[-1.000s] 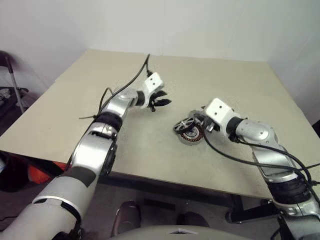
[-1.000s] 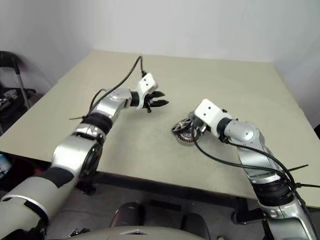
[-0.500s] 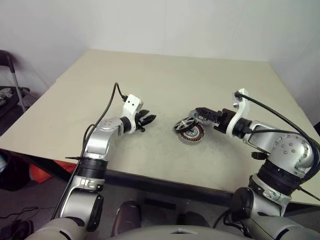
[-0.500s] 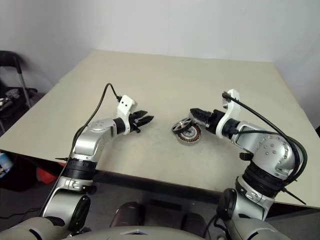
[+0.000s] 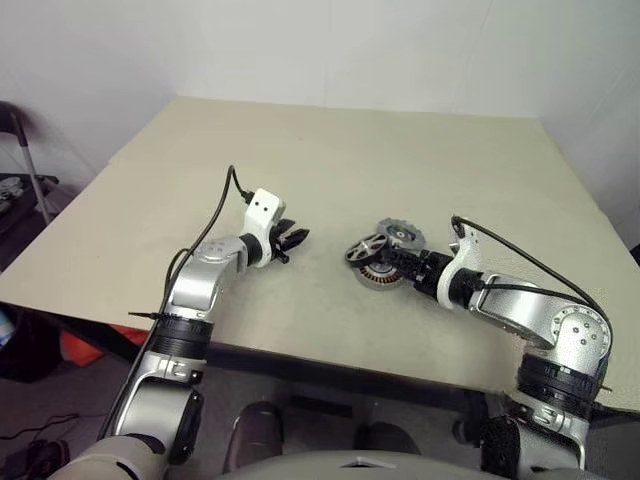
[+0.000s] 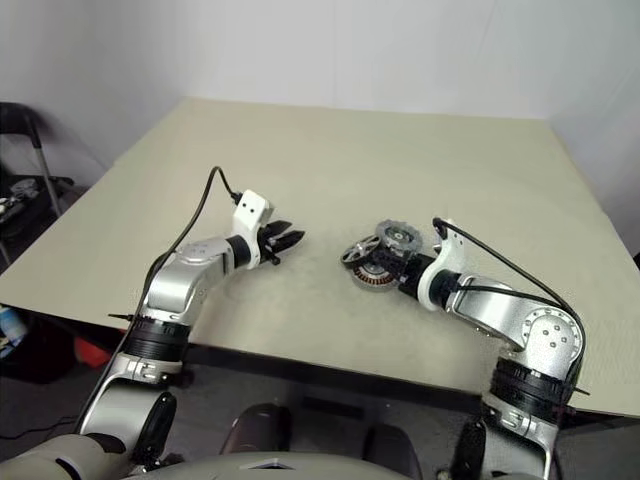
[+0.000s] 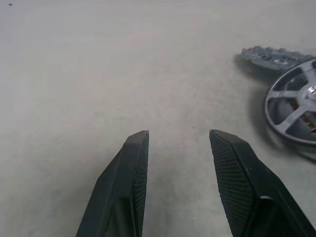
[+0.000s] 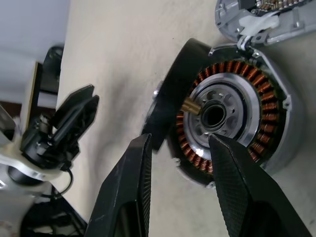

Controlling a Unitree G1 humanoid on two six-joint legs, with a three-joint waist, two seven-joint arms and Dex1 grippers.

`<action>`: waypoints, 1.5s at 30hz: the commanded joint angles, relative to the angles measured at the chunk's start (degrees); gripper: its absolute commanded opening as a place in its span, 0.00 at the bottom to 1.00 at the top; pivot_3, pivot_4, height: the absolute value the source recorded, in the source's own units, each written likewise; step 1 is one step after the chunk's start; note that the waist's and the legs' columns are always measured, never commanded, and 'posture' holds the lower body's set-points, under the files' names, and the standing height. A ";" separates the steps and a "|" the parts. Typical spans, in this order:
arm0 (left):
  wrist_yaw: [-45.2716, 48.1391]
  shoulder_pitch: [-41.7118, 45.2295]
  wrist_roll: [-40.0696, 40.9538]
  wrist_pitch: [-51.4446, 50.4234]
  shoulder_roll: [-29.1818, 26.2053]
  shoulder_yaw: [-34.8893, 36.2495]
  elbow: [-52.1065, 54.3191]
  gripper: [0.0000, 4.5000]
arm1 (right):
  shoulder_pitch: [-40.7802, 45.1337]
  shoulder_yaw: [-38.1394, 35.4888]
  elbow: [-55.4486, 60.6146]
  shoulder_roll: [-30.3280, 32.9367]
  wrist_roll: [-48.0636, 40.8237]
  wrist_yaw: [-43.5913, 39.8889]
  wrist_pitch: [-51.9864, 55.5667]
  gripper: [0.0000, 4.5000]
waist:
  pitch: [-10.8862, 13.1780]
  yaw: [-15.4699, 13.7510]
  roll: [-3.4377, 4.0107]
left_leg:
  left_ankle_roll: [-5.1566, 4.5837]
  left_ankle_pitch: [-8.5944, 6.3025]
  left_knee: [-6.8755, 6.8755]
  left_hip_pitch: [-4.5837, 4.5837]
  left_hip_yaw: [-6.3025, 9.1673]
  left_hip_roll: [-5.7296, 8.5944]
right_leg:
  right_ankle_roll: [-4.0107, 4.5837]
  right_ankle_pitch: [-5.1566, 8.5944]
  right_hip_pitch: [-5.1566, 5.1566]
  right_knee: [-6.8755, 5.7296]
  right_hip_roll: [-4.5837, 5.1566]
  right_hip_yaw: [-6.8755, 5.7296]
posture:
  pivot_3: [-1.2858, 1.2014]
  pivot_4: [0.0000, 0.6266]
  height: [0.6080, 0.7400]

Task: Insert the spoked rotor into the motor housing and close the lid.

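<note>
Change since earlier frame: right claw (image 8: 177,148) has rolled over and drawn back, uncovering the lid (image 5: 400,236).

Item: housing (image 5: 380,272), table (image 5: 330,150) centre, windings up; wheel (image 5: 366,249) propped on its rim at 10 o'clock.

Right claw: nearer, spread, empty, housing dead ahead.

Left claw (image 5: 296,240): spread, empty, wheel at 3 o'clock.

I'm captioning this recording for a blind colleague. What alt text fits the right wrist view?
The right gripper's two black fingers stand open, empty, over a round grey motor housing ringed with copper windings. A dark-rimmed spoked rotor leans tilted on the housing's edge, and the left gripper waits beyond on the beige table.
</note>
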State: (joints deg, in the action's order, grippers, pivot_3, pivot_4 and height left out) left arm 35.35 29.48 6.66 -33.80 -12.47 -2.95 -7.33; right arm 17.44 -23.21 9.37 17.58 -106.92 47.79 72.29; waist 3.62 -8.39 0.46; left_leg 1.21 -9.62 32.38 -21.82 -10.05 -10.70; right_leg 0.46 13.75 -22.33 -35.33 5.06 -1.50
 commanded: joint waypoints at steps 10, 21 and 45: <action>-1.16 -0.69 0.59 1.09 -1.20 -1.77 2.72 0.46 | 2.85 10.55 1.23 3.32 -6.08 3.92 -14.16 0.41 | 0.00 0.52 -0.01 | 0.07 0.04 0.13 -0.31 0.06 0.06 | -0.30 -0.03 -0.11 0.00 0.00 0.00 | 0.52 0.00 1.00; -1.78 -0.91 0.45 1.40 -1.45 -2.39 3.03 0.47 | 4.46 11.68 -0.24 4.88 -6.08 5.73 -18.21 0.07 | 0.00 0.79 -0.01 | 0.06 0.04 0.28 -0.40 0.07 0.06 | -0.36 -0.07 -0.10 -0.01 0.00 0.00 | 0.52 0.00 1.00; -0.75 -1.55 0.15 2.17 -3.01 -4.39 1.89 0.47 | 2.64 2.12 7.81 -7.72 -6.08 10.69 -24.55 0.07 | -0.01 1.17 -0.01 | 0.05 0.04 0.73 -1.23 0.07 0.11 | -0.16 -0.38 -0.67 -0.27 0.00 -0.08 | 0.52 0.00 1.00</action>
State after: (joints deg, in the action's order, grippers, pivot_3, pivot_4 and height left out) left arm 34.29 27.73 6.62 -32.72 -14.98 -7.12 -6.42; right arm 19.95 -20.49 13.62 10.42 -112.36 58.16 48.57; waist 3.61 -7.22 0.45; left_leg 1.26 -9.57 33.11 -23.05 -9.98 -10.60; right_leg 0.30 13.37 -23.01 -35.60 5.06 -1.58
